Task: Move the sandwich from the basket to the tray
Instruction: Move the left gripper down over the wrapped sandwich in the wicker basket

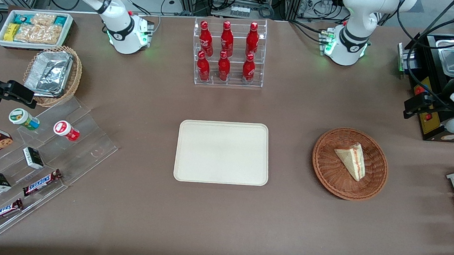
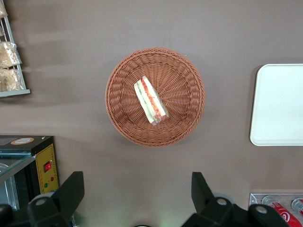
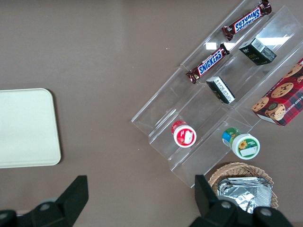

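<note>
Spread, empty gripper (image 2: 135, 196) hovers high above the basket (image 1: 324, 169), right of frame centre; sandwich (image 1: 352, 160) lies inside, tray (image 1: 190, 173) bare at centre: nothing done.

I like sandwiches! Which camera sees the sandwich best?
The left wrist view: the open hand hangs high over the sandwich, showing its red and green filling. The front view shows it smaller; the right wrist view misses it.
</note>
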You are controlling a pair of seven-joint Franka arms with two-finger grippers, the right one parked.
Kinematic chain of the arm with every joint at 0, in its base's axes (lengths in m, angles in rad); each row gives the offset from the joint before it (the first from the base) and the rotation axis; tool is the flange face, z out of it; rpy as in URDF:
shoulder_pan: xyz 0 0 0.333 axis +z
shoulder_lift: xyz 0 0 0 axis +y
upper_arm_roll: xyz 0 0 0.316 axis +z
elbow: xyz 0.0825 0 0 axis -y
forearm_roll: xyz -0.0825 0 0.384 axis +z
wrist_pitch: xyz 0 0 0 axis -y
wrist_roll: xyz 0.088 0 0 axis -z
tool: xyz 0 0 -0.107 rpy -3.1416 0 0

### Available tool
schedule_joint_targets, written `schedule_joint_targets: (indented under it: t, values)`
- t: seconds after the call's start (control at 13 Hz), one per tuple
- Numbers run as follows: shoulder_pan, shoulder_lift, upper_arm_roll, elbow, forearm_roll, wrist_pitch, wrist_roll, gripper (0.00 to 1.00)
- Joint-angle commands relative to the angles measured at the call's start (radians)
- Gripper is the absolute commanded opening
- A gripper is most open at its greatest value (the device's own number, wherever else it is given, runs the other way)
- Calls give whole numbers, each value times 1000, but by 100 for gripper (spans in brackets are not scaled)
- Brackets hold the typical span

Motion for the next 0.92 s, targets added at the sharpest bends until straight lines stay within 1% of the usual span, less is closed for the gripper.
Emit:
schedule_joint_targets:
  t: [0.0,0.23,0.54,0.85]
  values:
    - [7,-10,-7,-4,-3,-7,-9,100]
    - [7,-2,-6,-10,-3,2,-10,100]
    - [9,-33,-6,-180,6,80,-36,100]
    - [7,-77,-7,-384,14,296,-203,100]
